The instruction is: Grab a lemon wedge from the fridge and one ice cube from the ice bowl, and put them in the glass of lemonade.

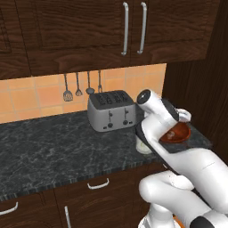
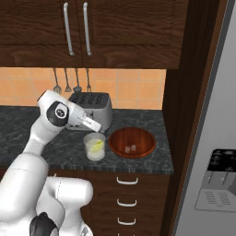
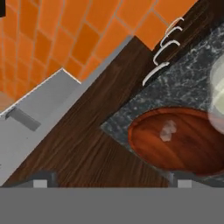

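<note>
- On your far left, utensils [image 2: 67, 82] are hanging against the orange tile above the dark stone surface [image 2: 147, 120].
- Next along, a silver toaster [image 2: 94, 108] is sitting at the back of the surface, partly hidden by the arm in the right base view.
- The glass of lemonade [image 2: 94, 146] is standing near the front edge, and you can see the lemon wedge [image 2: 97, 145] floating inside it.
- Just beside the glass, to its right, the ice bowl [image 2: 132, 142] is sitting with pale ice cubes [image 2: 130, 148] lying in it.
- The end effector [image 3: 111, 183] is hovering tilted near the glass, short of the bowl; its two tips are standing wide apart and holding nothing.
- On your far right, the fridge [image 2: 215, 152] is standing, its black dispenser panel [image 2: 215, 179] facing you.
</note>
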Controlling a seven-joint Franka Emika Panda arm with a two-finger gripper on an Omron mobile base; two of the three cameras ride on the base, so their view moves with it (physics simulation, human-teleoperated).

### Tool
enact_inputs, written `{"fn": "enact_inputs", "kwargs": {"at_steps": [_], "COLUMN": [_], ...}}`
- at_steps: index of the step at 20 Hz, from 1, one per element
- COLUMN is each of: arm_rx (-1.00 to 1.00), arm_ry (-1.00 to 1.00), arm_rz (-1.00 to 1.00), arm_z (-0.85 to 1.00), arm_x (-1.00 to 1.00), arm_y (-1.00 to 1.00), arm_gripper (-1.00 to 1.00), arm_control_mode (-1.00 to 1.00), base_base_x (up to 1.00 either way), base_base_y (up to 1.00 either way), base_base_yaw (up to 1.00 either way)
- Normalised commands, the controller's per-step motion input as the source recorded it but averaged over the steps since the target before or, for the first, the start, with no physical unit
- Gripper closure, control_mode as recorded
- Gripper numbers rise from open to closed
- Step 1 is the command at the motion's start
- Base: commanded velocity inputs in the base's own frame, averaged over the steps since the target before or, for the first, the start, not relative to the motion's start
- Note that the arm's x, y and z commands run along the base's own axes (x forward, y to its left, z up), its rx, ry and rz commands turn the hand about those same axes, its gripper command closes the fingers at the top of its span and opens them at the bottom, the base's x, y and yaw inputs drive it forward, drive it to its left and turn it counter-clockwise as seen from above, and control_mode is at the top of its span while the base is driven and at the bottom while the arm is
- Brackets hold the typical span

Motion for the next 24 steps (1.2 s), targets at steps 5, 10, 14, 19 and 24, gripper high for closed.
{"fn": "enact_inputs", "kwargs": {"at_steps": [5,10,14,19,24], "arm_rx": [0.22,0.31,0.2,0.13,0.02], "arm_ry": [0.27,0.28,0.15,0.06,0.16], "arm_rz": [0.17,0.25,0.11,-0.01,0.08], "arm_z": [0.0,0.13,0.02,-0.1,-0.4], "arm_x": [-0.48,-0.24,0.13,0.4,0.45], "arm_y": [-0.48,-0.31,-0.03,0.0,-0.04], "arm_gripper": [-1.0,-1.0,-1.0,-1.0,-1.0], "arm_control_mode": [-1.0,-1.0,-1.0,-1.0,-1.0], "base_base_x": [0.0,0.0,0.0,0.0,0.0], "base_base_y": [0.0,0.0,0.0,0.0,0.0], "base_base_yaw": [0.0,0.0,0.0,0.0,0.0]}}
